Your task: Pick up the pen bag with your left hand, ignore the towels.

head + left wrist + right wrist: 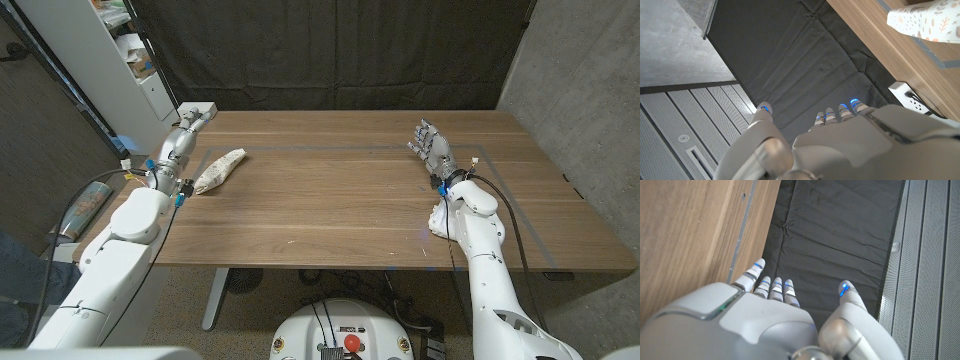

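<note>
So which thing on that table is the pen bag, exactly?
Start at the wooden table and go to its left side, near the robot's left hand. The pen bag is the small, long cream pouch lying slantwise there, speckled with a leaf print.

Setting: you worked in a robot test bay of a laboratory type, not a home or shop. You had a bare wooden table (pixel 360 190) on a metal frame, a black cloth backdrop (pixel 330 55) hung behind it, a plain concrete-grey wall (pixel 590 90) to your right, and a white shelving unit (pixel 120 50) with stored items at your left. A white power strip (pixel 907 95) sat at the table's far edge, and cables (pixel 75 215) ran along the arm.
</note>
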Tool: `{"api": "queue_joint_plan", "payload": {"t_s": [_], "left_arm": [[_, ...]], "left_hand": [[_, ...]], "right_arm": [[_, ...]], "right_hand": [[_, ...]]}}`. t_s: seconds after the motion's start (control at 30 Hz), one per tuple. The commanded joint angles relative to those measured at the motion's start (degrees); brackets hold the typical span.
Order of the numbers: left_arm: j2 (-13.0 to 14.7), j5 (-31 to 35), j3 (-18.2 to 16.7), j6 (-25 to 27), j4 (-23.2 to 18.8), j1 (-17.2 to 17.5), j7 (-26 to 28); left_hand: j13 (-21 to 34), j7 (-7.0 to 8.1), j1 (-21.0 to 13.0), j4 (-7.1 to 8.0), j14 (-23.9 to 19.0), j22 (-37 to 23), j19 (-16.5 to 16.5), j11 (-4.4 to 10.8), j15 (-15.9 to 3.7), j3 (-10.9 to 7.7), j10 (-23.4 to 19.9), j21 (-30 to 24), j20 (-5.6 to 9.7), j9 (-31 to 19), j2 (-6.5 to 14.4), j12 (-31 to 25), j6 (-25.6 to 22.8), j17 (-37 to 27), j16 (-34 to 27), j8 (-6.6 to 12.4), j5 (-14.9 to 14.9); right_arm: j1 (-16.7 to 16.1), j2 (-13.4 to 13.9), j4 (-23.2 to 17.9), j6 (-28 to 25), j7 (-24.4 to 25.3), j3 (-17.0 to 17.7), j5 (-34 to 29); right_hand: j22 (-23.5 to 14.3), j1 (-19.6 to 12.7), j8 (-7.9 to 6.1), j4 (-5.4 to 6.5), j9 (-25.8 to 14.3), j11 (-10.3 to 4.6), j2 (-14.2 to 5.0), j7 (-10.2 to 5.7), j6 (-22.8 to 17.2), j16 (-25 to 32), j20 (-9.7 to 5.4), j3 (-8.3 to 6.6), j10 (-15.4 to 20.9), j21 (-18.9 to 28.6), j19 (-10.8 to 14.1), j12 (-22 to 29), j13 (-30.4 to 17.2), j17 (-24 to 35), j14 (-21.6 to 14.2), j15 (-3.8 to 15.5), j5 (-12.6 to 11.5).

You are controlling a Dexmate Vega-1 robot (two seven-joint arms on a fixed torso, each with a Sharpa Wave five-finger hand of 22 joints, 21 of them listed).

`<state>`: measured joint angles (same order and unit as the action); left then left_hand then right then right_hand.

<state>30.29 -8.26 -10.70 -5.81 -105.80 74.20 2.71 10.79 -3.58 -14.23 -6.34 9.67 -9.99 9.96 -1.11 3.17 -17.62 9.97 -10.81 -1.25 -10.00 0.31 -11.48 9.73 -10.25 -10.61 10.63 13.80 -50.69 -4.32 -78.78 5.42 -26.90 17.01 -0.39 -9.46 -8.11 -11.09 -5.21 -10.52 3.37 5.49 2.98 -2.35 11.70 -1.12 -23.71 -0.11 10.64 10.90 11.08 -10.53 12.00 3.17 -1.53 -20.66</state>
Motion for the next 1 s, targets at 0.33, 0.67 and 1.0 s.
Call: {"api": "queue_joint_plan", "payload": {"t_s": [0.33, 0.67, 1.0], "left_arm": [[1.4, 9.5, -1.0, 4.2, -2.7, 1.0, 2.2], [1.7, 12.0, -3.4, 5.7, -4.4, 2.9, 2.1], [0.5, 12.4, -5.7, 5.8, -4.4, 3.8, 1.9]], "left_hand": [[0.2, 0.65, -1.0, -0.54, 4.4, -0.3, 4.6, 0.56, -0.49, -0.49, 2.5, -0.2, -0.56, -0.2, 0.2, -0.3, 2.3, -0.2, -0.1, 0.20, 0.4], [0.2, 0.73, -1.3, -0.68, 4.5, -0.3, 4.9, 0.59, -0.56, -0.57, 2.7, -0.1, -0.69, -0.2, 0.4, -0.3, 2.3, -0.2, 0.0, 0.18, 0.4], [0.2, 0.81, -1.6, -0.86, 4.6, -0.3, 5.0, 0.62, -0.52, -0.67, 2.8, -0.1, -0.82, -0.2, 0.5, -0.3, 2.5, -0.2, 0.0, 0.13, 0.4]], "right_arm": [[-0.8, -0.3, -0.9, 0.1, 0.8, 0.2, 0.2], [-0.7, -0.3, -1.1, 0.0, 1.1, -0.1, 0.1], [-1.1, -0.4, -2.2, -0.5, 1.6, -0.4, -0.2]], "right_hand": [[-0.3, 0.1, -0.15, -0.07, -0.3, 0.14, -0.34, 0.23, -0.2, 0.3, 0.25, 0.17, 0.2, 0.3, 0.3, 0.1, -0.2, 0.1, -0.4, -0.09, -0.7], [-0.3, 0.1, -0.14, -0.08, -0.3, 0.15, -0.36, 0.27, -0.2, 0.3, 0.26, 0.24, 0.2, 0.3, 0.3, 0.1, -0.2, 0.1, -0.5, -0.09, -0.8], [-0.3, 0.1, -0.18, -0.10, -0.3, 0.20, -0.38, 0.25, -0.3, 0.3, 0.31, 0.31, 0.2, 0.3, 0.3, 0.1, -0.2, 0.1, -0.5, -0.15, -0.9]]}}
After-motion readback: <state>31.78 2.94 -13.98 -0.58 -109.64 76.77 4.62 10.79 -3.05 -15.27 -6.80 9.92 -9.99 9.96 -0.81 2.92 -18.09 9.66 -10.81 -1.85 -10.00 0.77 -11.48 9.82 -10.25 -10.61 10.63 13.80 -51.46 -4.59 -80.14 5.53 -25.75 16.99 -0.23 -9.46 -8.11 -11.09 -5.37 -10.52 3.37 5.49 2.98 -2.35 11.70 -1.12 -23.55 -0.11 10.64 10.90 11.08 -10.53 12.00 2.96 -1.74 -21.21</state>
